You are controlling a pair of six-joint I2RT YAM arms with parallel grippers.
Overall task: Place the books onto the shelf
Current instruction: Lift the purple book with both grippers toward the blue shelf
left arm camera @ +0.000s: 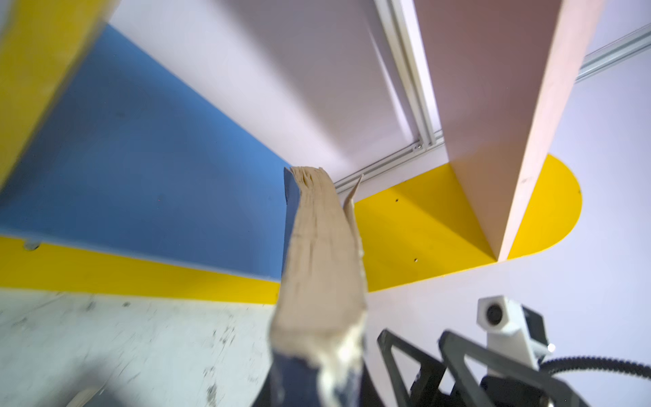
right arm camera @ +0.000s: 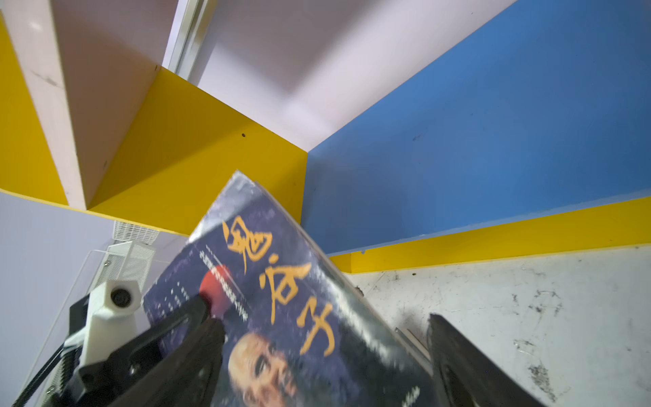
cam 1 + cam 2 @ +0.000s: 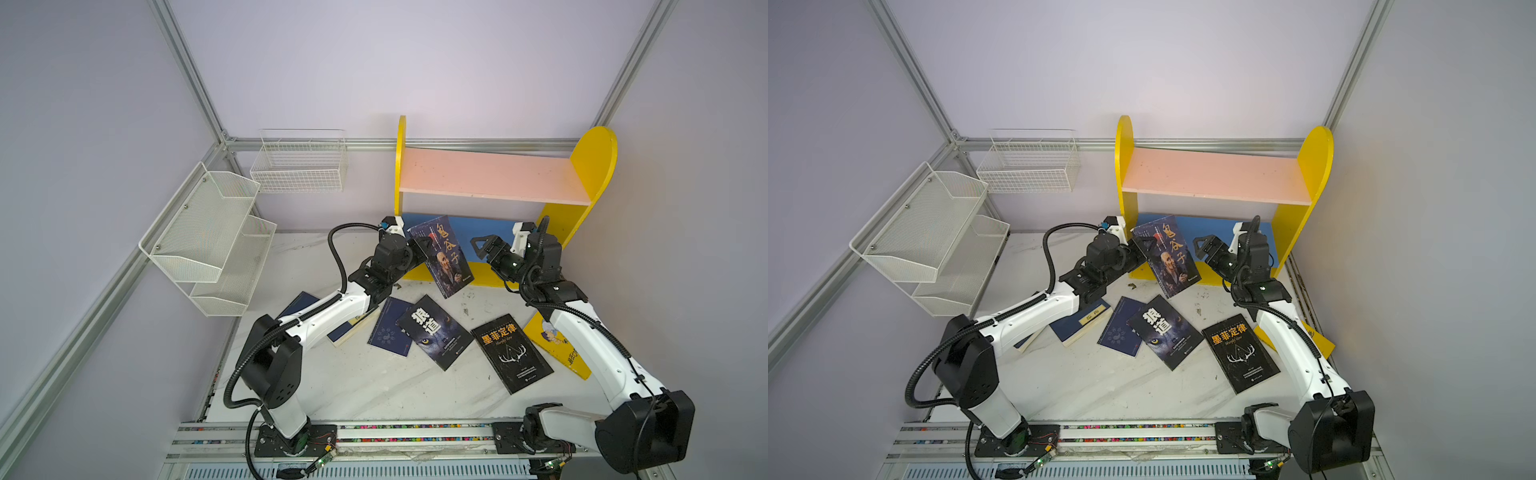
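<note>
The portrait book (image 3: 442, 257), dark with a gold Chinese title and a bald man's face, hangs tilted in front of the shelf (image 3: 598, 166). Its upper end is over the blue lower board (image 3: 496, 232) and below the pink upper board (image 3: 490, 176), and its lower end is out over the table (image 3: 374, 386). The left claw (image 3: 420, 245) is clenched on the book's left edge. The right claw (image 3: 482, 245) stands released, jaws spread, just beside the book's right edge; in both top views a narrow gap shows between them.

The left wrist view gives what the top views hide. It shows the portrait book (image 1: 320, 246) edge-on, its buff pages fanning a little at the far end. The blue board lies behind it, and the right claw (image 1: 422, 356) is off to one side with its fingers apart. The right wrist view shows the cover face-on, with one black finger (image 2: 192, 317) of the left claw pressed onto it beside a red dot. Neither wrist view shows whether the book's far corner touches the blue board.

The other books lie flat on the table. The wolf book (image 3: 434, 332) overlaps a patterned navy book (image 3: 386, 332), and the antler book (image 3: 511, 353) lies beside them. A yellow cartoon book (image 3: 559, 349) is partly under the right arm, and a navy labelled book (image 3: 1084, 326) partly under the left arm.
</note>
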